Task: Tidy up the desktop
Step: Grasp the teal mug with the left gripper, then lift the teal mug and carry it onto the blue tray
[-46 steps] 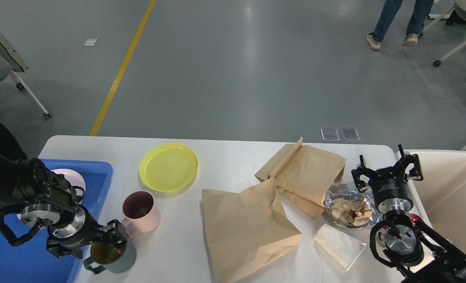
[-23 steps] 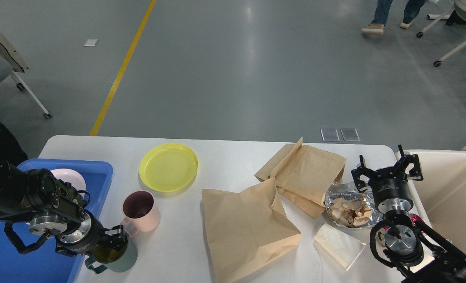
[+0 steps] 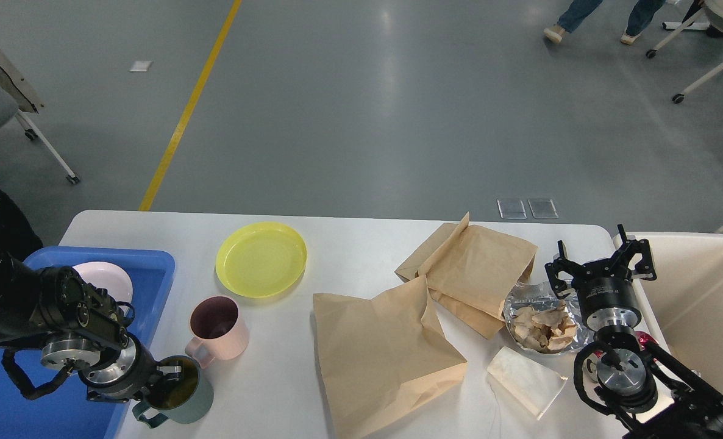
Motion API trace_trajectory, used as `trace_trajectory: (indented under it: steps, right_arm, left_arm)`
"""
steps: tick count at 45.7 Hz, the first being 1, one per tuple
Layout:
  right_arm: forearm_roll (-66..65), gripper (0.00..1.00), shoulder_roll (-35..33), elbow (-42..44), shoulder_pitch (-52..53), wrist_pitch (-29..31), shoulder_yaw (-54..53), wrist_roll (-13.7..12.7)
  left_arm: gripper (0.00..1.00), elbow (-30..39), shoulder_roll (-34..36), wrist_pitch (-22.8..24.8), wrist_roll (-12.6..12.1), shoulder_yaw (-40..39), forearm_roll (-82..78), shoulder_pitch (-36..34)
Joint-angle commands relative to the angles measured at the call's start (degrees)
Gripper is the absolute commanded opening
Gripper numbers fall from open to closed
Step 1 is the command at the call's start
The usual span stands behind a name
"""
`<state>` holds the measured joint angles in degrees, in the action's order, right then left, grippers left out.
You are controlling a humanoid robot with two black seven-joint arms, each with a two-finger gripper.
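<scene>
Desktop (image 3: 337, 244), white w/ rounded corners, fills the lower half of the head view; grey floor beyond it w/ a yellow line (image 3: 188, 110) running away at upper left, and a walker's legs (image 3: 581, 15) at top right. Taking the yellow plate (image 3: 261, 258) as landmark: it lies on the desktop toward the far left. Blue tray (image 3: 148, 259) sits left of the plate, w/ a pale dish (image 3: 108, 277) inside. Pink mug (image 3: 218, 326) stands just below the plate, green mug (image 3: 181, 393) below that, near the front edge. Two brown paper bags (image 3: 386, 353) lie to the plate's right, then a foil tray of scraps (image 3: 541, 323) and a white napkin (image 3: 526, 381). Beige bin (image 3: 703, 292) is far right, off the desktop's end.

Left gripper (image 3: 169, 381) is at the green mug's rim, fingers dark against the cup; can't tell how far apart, or if it grips. Right gripper (image 3: 599, 262) hangs over the desktop's right end, beside the foil tray, fingers spread wide, holding nothing.
</scene>
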<state>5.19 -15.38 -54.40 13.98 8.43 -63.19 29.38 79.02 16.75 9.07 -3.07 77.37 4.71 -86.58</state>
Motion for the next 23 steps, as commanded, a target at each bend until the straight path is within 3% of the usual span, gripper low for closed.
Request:
trace_trajectory:
  steps: [1,16,23]
  right_arm:
    - [0.0,1.0,0.0,0.0,0.0,0.0,0.0,0.0]
    - [0.0,1.0,0.0,0.1,0.0,0.0,0.0,0.0]
    - [0.0,1.0,0.0,0.1,0.0,0.0,0.0,0.1]
  left_arm:
    - [0.0,0.1,0.0,0.1,0.0,0.0,0.2,0.0]
    - [0.0,2.0,1.4,1.4,-1.1,1.7,0.5,-3.2]
    - [0.0,10.0,4.0,4.9,-1.1,5.1,0.5,-14.4]
